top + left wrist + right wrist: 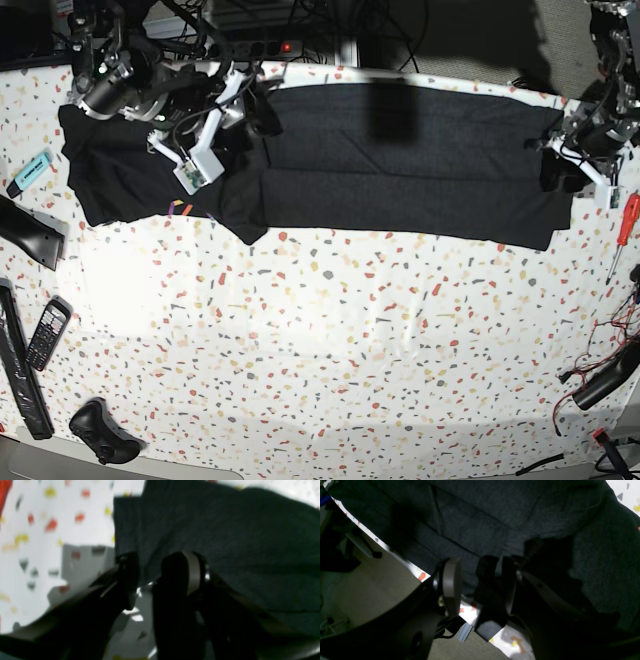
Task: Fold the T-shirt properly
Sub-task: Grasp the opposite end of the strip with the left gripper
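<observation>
Left hand (147, 567) hovers with its fingers apart over the edge of the T-shirt (400, 165), nothing between them; in its wrist view the black cloth fills the upper right and the speckled tabletop (330, 350) shows at the left. Right hand (467, 580) also stands with its pads spread, empty, above the shirt's edge near the rim of the tabletop; the floor shows beyond that rim in its wrist view.

The T-shirt lies along the far side of the tabletop as a long black band with soft creases; one end spreads out at the base view's left, under the right arm (150, 90), and the other end reaches the left arm (590, 130) at the base view's right. A small coloured mark sits at the shirt's near edge on the base view's left — too small to read.

Around it on the tabletop: a red-handled screwdriver (624, 232) at the base view's right edge; a pale blue marker (32, 170), a phone handset (47, 332) and a dark controller (100, 428) down the left edge — all well apart from the shirt.
</observation>
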Controlling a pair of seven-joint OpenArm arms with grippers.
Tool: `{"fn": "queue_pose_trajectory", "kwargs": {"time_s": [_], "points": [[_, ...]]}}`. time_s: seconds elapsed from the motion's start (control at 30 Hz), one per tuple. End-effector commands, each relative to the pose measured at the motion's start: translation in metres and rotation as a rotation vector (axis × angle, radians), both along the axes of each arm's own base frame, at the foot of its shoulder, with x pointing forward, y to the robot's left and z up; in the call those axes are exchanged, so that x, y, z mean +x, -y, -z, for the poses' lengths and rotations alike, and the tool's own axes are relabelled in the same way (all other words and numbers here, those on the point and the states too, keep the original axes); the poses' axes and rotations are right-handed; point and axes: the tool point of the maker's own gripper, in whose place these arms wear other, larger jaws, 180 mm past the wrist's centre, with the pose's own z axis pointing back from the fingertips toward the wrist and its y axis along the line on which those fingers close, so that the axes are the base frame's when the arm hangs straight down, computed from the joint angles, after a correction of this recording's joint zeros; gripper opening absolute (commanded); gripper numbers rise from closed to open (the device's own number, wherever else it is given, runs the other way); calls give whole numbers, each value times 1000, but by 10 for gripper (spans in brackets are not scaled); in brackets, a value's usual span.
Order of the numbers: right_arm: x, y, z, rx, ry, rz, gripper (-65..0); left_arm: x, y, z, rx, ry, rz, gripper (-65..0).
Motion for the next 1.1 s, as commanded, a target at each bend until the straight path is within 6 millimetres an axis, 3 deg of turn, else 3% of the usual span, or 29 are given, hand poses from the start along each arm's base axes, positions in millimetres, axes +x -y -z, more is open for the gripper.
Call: {"fn": "queue_pose_trajectory", "kwargs": {"time_s": [0.0, 0.13, 0.23, 0.43, 0.6, 0.73, 0.93, 1.07], "points": [[5, -3, -11, 19, 40, -9, -395, 7, -12, -15, 9, 53, -18, -390], [5, -2, -10, 13, 41, -8, -395, 2, -32, -32, -60, 85, -65, -390], [6, -1, -10, 7, 45, -7, -395, -8, -35, -39, -136, 81, -57, -390], [7, -2, -11, 14, 52, -5, -395, -31, -16, -21, -228, 27, -67, -390], [6, -1, -10, 11, 48, -6, -395, -36, 8, -9, -307, 4, -80, -393], [6, -1, -10, 11, 47, -6, -395, -31, 16, -7, -350, 25, -130, -397], [6, -1, -10, 11, 48, -6, -395, -7, 29, -15, -400, 79, -148, -397], [5, -1, -9, 5, 41, -7, -395, 2, 35, -1, -447, 57, -174, -397]]}}
